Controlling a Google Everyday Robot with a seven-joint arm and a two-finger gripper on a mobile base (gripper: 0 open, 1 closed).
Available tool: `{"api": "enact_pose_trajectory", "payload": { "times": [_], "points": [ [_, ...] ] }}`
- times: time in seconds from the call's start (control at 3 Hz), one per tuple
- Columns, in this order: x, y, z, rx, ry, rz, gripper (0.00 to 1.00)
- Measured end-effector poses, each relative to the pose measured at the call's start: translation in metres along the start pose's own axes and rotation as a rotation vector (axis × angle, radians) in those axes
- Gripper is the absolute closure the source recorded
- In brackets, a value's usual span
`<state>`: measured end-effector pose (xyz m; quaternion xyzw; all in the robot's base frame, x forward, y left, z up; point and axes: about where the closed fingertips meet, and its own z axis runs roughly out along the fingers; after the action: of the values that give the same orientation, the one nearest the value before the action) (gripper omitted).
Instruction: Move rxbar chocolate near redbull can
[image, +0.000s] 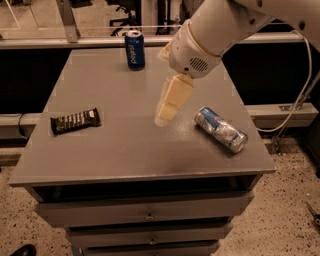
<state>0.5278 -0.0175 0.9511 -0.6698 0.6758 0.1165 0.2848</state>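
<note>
The rxbar chocolate (75, 120), a flat dark bar with white lettering, lies on the left part of the grey table (125, 150). The redbull can (221, 129), silver and light blue, lies on its side at the right part of the table. My gripper (167, 110) hangs from the white arm over the middle of the table, between the bar and the can, left of the can and apart from both. It holds nothing that I can see.
A dark-blue can (134, 49) with white lettering stands upright at the back of the table. The table top sits on a drawer cabinet (145, 215). A white cable (300, 95) hangs at the right.
</note>
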Motion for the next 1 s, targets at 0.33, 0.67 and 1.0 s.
{"api": "enact_pose_trajectory", "payload": {
  "times": [0.33,0.67,1.0],
  "points": [
    [0.0,0.0,0.0,0.0,0.0,0.0,0.0],
    [-0.027,0.002,0.026,-0.035,-0.07,-0.041,0.0],
    [-0.069,0.004,0.062,-0.071,-0.121,-0.111,0.0]
  ]
}}
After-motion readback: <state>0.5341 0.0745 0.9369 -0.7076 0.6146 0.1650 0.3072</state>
